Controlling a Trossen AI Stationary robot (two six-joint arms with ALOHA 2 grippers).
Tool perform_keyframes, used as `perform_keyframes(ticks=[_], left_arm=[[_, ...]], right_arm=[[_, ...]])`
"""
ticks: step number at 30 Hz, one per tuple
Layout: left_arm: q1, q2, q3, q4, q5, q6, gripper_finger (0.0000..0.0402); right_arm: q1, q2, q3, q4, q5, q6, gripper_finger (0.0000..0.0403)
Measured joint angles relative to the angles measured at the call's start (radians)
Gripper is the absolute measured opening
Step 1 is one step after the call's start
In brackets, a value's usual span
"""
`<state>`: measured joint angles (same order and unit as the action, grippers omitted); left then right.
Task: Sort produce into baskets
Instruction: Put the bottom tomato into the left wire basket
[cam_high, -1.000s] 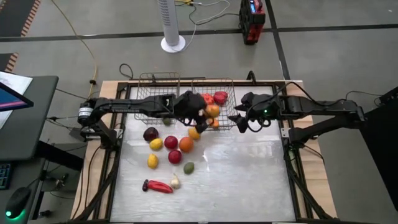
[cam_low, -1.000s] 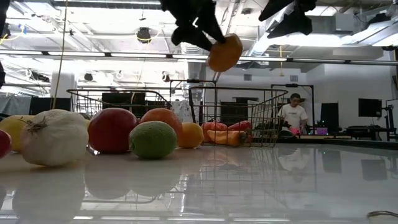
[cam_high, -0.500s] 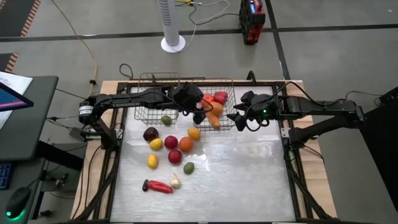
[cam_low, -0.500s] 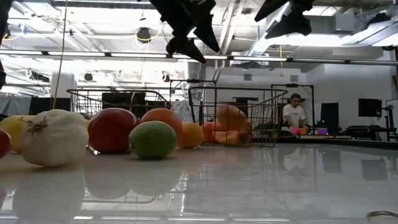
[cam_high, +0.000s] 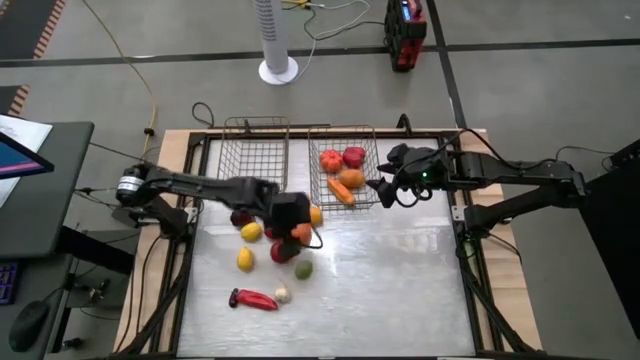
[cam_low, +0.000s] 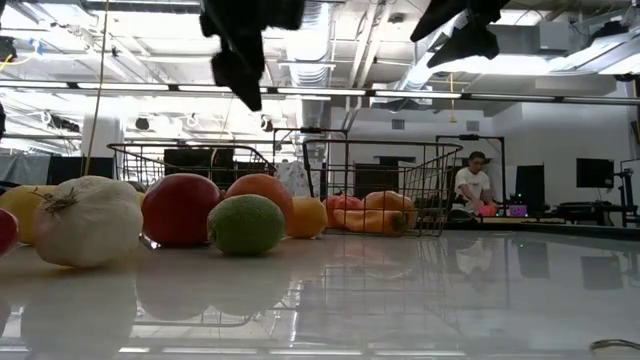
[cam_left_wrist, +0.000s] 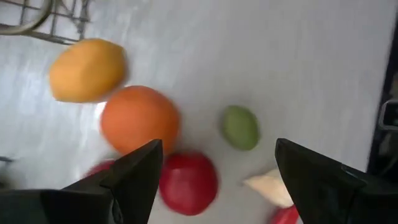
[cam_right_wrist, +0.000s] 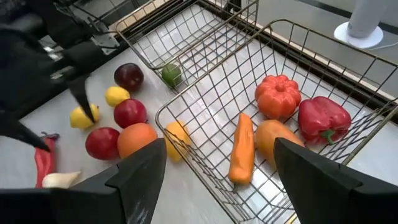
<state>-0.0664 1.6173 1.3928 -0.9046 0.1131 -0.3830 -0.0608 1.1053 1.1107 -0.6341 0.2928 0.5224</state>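
Left tool (cam_left_wrist: 214, 180) open, hovering above orange fruit (cam_left_wrist: 140, 119), red fruit (cam_left_wrist: 188, 182).

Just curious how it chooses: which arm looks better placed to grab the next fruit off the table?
Left: its open claw hangs over the round orange fruit; the right claw waits beside the wire basket.

We see white garlic (cam_low: 86, 221) nearest, a red fruit (cam_low: 181, 209), a lime (cam_low: 246, 224), an orange (cam_low: 262, 192) | two wire baskets (cam_low: 370, 185) behind, orange produce (cam_low: 372, 214) in the right one | both grippers dark overhead: left gripper (cam_low: 240, 62), right gripper (cam_low: 460, 25) | seated person (cam_low: 472, 186) far back
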Motion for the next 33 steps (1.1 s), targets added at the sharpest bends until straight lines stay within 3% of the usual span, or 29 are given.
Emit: perform_keyframes(ticks=[4, 9, 18, 24, 33], left_arm=[[-0.07, -0.065, -0.101, 0.058, -0.108, -0.109, 0.0297], [-0.118, -0.084, -0.204, 0.062, -0.268, -0.131, 0.0297], [-0.128, 0.0, -0.269, 0.198, -0.189, -0.191, 0.0315], [-0.129, 0.004, -0.291, 0.192, -0.201, -0.109, 0.0344], [-0.156, 0.005, -0.383, 0.257, -0.156, 0.073, 0.0343]], right_arm=[[0.011, 0.0, 0.0, 0.002, -0.001, -0.007, 0.0322], [0.013, 0.0, 0.0, 0.046, -0.002, -0.036, 0.0322], [0.015, 0.0, 0.0, 0.062, -0.029, -0.034, 0.0322], [0.022, 0.0, 0.0, 0.058, -0.029, -0.033, 0.0322], [0.021, 0.0, 0.0, 0.058, -0.029, -0.032, 0.0322]])
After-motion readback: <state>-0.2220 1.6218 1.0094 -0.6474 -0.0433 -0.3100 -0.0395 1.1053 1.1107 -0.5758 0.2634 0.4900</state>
